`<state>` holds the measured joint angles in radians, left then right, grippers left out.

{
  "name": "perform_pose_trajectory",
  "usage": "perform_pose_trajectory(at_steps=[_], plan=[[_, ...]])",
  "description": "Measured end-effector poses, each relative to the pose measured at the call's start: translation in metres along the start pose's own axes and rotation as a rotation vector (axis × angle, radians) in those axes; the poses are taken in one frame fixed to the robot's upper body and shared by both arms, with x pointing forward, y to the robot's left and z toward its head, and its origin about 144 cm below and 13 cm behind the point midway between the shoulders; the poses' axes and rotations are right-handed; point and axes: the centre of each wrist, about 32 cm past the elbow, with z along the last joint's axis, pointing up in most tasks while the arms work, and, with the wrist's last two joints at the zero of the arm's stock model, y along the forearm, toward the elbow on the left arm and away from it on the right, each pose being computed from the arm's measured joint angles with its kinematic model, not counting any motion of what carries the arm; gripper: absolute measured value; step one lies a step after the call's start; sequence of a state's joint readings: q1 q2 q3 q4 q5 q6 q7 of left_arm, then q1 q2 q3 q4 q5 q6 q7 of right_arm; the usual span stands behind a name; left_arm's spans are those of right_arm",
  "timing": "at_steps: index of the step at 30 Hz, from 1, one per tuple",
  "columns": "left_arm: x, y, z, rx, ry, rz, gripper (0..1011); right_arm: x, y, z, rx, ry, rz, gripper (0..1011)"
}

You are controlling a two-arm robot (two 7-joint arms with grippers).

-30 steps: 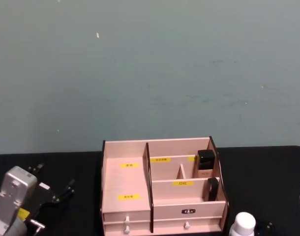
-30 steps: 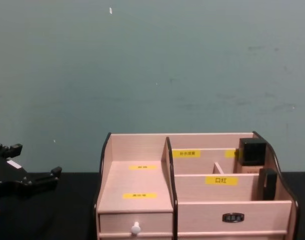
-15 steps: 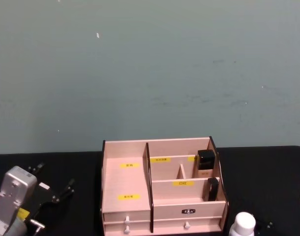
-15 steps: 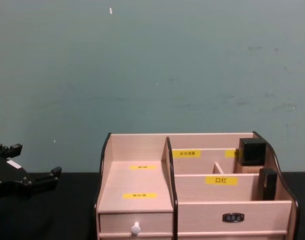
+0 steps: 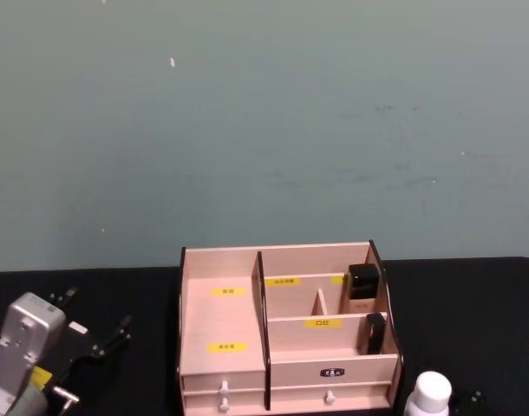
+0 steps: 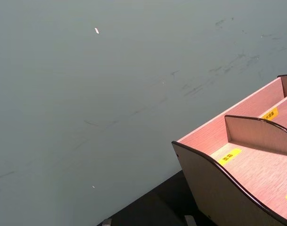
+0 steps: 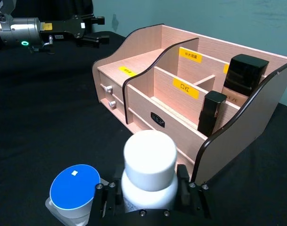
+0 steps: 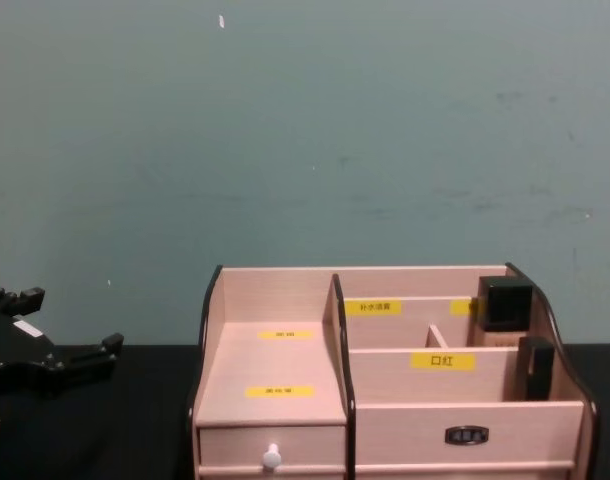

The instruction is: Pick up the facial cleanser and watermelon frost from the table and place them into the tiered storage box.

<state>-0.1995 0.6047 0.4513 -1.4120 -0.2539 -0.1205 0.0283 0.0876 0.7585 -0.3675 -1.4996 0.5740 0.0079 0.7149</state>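
The tiered storage box (image 5: 221, 321) (image 8: 275, 365) (image 7: 148, 61) stands on the black table, its left compartments bare. My right gripper (image 7: 149, 200) is shut on a white-capped bottle (image 7: 149, 162) (image 5: 431, 394) just in front of the box's right end, its fingers (image 7: 108, 197) pressed on both sides. Right beside the bottle stands a small blue-lidded container (image 7: 74, 188). I cannot tell which of the two is the facial cleanser and which the watermelon frost. My left gripper (image 5: 98, 309) (image 8: 73, 322) (image 7: 102, 29) hangs open to the left of the box, holding nothing.
A black-capped bottle (image 5: 363, 282) and a slim black stick (image 5: 375, 334) stand in the box's right compartments. Three white-knobbed drawers (image 5: 223, 392) face me. A teal wall (image 5: 264, 130) rises right behind the table. Bare black tabletop (image 7: 35, 103) lies left of the box.
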Motion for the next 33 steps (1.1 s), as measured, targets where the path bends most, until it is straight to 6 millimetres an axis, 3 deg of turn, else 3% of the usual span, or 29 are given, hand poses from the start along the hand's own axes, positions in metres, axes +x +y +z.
perform_pose_trajectory(at_steps=[6, 33], plan=[[0.0, 0.0, 0.0, 0.0, 0.0, 0.0, 1001, 0.0, 0.0, 0.0, 0.0, 0.0, 0.0, 594], [0.0, 0.0, 0.0, 0.0, 0.0, 0.0, 1001, -0.0005, -0.0048, 0.0069, 0.03, -0.007, 0.018, 594]])
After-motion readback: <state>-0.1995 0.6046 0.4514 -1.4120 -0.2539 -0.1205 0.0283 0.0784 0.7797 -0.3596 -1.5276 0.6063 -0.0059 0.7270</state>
